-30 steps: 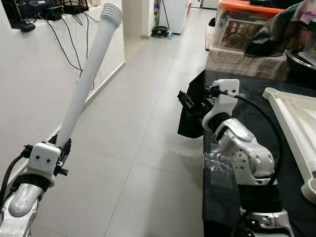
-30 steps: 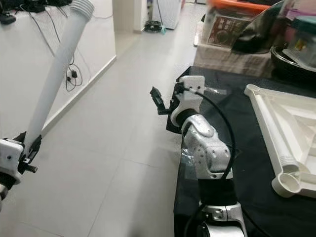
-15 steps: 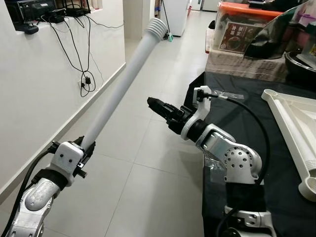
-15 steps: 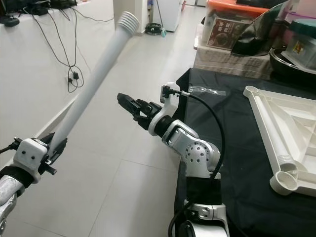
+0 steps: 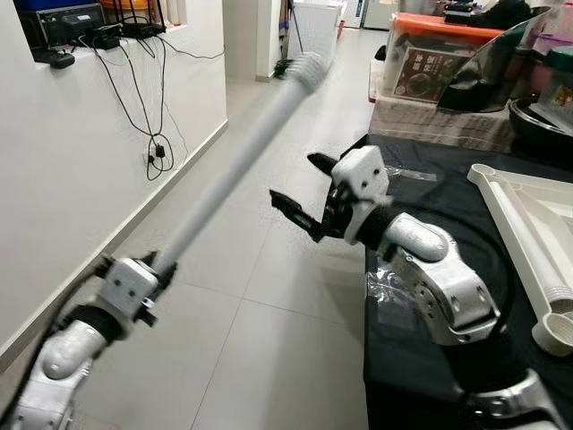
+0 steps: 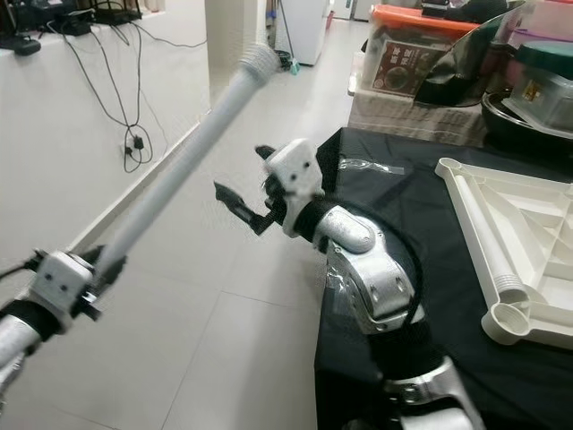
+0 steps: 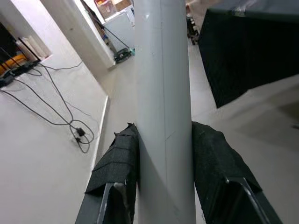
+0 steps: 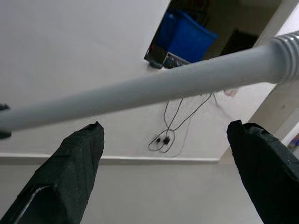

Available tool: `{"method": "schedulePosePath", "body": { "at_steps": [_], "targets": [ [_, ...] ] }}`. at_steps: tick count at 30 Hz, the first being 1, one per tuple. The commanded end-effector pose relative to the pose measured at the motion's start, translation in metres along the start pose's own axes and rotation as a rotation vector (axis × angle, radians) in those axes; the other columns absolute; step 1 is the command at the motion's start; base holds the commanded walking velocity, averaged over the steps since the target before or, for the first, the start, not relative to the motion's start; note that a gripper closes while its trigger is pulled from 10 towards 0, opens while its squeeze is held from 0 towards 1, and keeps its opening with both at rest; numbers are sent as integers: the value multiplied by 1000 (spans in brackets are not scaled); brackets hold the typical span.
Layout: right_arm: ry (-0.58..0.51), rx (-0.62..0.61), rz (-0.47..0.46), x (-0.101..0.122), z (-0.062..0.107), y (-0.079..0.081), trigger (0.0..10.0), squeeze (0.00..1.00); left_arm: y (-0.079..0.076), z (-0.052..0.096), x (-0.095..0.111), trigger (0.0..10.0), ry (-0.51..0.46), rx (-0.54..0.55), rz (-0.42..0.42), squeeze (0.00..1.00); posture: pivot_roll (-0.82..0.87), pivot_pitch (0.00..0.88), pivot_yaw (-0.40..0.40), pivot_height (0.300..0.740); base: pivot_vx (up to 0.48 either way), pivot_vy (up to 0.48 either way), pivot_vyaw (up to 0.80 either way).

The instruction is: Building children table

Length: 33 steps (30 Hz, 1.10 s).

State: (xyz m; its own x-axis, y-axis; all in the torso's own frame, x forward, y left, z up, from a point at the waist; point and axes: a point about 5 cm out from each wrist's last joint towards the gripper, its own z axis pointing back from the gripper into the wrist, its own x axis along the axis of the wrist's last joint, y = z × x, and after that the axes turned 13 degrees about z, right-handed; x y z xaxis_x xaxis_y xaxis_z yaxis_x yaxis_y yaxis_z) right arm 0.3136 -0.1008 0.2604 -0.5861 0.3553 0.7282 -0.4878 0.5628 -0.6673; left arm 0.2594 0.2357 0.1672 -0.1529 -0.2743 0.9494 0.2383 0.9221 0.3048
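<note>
head stereo: forward-down | wrists: close, along fingers | shared: pole (image 5: 235,159)

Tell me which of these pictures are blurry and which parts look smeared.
Left eye view: the white table leg and left pincer are smeared by motion. Right eye view: milder blur on the right pincer. Left wrist view: sharp. Right wrist view: fairly sharp.

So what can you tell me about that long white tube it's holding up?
The tube is a long, plain white pipe, plastic by its look, with a ribbed, threaded-looking end at the top. It slants up over the tiled floor, near the table. The left gripper clamps its lower end between two black padded fingers. The right gripper is open beside its middle, not touching it.
</note>
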Motion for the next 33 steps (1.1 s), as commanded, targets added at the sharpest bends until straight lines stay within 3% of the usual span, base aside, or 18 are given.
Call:
{"method": "schedulePosePath", "body": {
  "at_steps": [1, 2, 3, 4, 5, 6, 8, 9, 11, 16, 19, 22, 25, 33],
  "targets": [
    [-4, 42, 40, -2, 1, 6, 10000, 0, 6, 0, 2, 0, 10, 2, 3, 0, 17, 0, -63, 740, 0, 0, 0],
    [-4, 42, 40, -2, 1, 6, 10000, 0, 6, 0, 2, 0, 10, 2, 3, 0, 17, 0, -63, 740, 0, 0, 0],
    [9, 65, 130, -4, 2, 6, 10000, 0, 12, 0, 5, 0, 29, -4, 11, 0, 16, 0, -63, 740, 0, 0, 0],
    [9, 65, 130, -4, 2, 6, 10000, 0, 12, 0, 5, 0, 29, -4, 11, 0, 16, 0, -63, 740, 0, 0, 0],
    [27, 59, 309, -5, 0, 2, 10000, 0, 17, 0, 6, 0, 96, -57, -5, 0, 20, 0, -61, 740, 0, 0, 0],
    [27, 59, 309, -5, 0, 2, 10000, 0, 17, 0, 6, 0, 96, -57, -5, 0, 20, 0, -61, 740, 0, 0, 0],
    [25, 65, 625, -4, -7, -1, 10000, 0, 20, -1, 6, 0, 231, -206, -44, 0, 18, 0, -54, 740, 0, 0, 0],
    [25, 65, 625, -4, -7, -1, 10000, 0, 20, -1, 6, 0, 231, -206, -44, 0, 18, 0, -54, 740, 0, 0, 0],
    [6, 80, 793, -4, -12, -3, 10000, 0, 20, -5, 7, 0, 321, -300, -47, 0, 20, 0, -47, 740, 0, 0, 0],
    [0, 97, 843, -4, -14, -4, 10000, 0, 20, -7, 9, 0, 349, -342, -52, 0, 19, 0, -43, 740, 0, 0, 0],
    [-24, 169, 896, -6, -16, -1, 10000, 0, 22, -13, 16, 0, 374, -410, -112, 0, 18, 0, -42, 740, 0, 0, 0],
    [-40, 258, 895, -11, -14, 6, 10000, 0, 23, -17, 24, 0, 377, -463, -155, 0, 15, 0, -41, 740, 0, 0, 0],
    [-70, 423, 932, -20, -10, 20, 10000, 0, 20, -22, 35, 0, 390, -546, -206, 0, 17, 0, -42, 740, 0, 0, 0],
    [-32, 482, 1040, -33, -17, 21, 10000, 0, 11, -24, 44, 0, 413, -636, -226, 0, 18, 0, -42, 740, 0, 0, 0]
  ]
}}
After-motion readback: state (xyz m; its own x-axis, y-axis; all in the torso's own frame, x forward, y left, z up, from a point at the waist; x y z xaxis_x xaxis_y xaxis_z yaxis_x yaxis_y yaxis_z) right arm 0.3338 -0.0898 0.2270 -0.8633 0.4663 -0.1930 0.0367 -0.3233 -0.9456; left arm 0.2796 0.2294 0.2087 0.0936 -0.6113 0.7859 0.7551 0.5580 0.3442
